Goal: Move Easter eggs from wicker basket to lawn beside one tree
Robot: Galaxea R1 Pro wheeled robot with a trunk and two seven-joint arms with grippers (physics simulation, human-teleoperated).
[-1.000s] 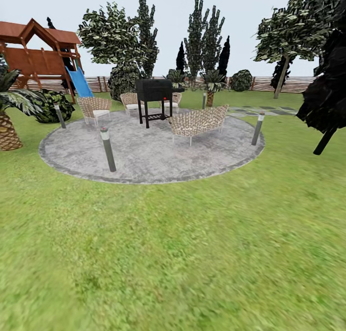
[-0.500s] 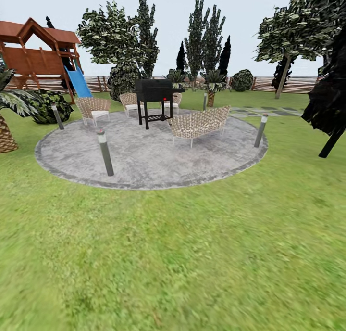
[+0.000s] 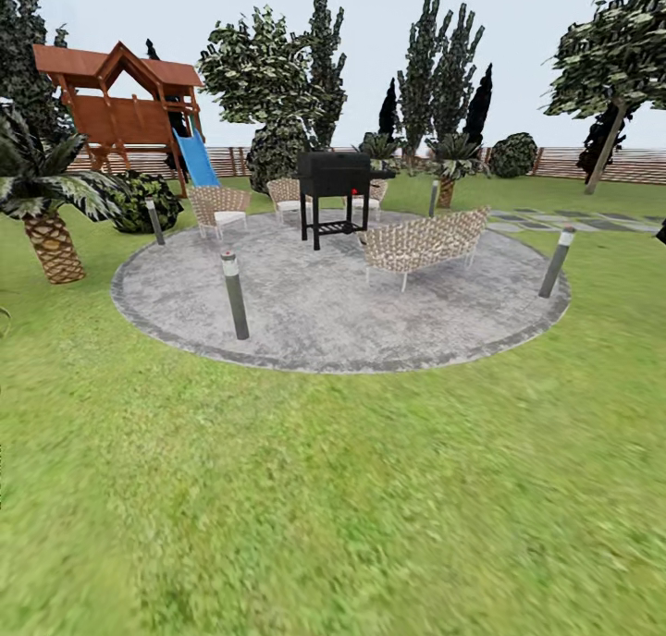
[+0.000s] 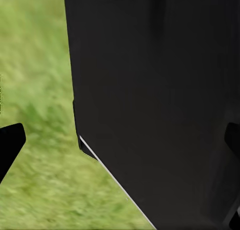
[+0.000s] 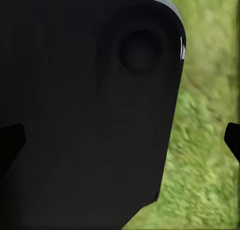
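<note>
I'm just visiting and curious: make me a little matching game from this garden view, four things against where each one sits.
Things:
1. black grill
2. blue slide
3. palm with scaly trunk
4. wicker sofa

Places:
A. on the lawn, left of the round paved patch
B. at the back of the paved patch, between the wicker chairs
C. attached to the brown wooden playhouse
D. on the right half of the paved patch

Pairs: 1-B, 2-C, 3-A, 4-D
</note>
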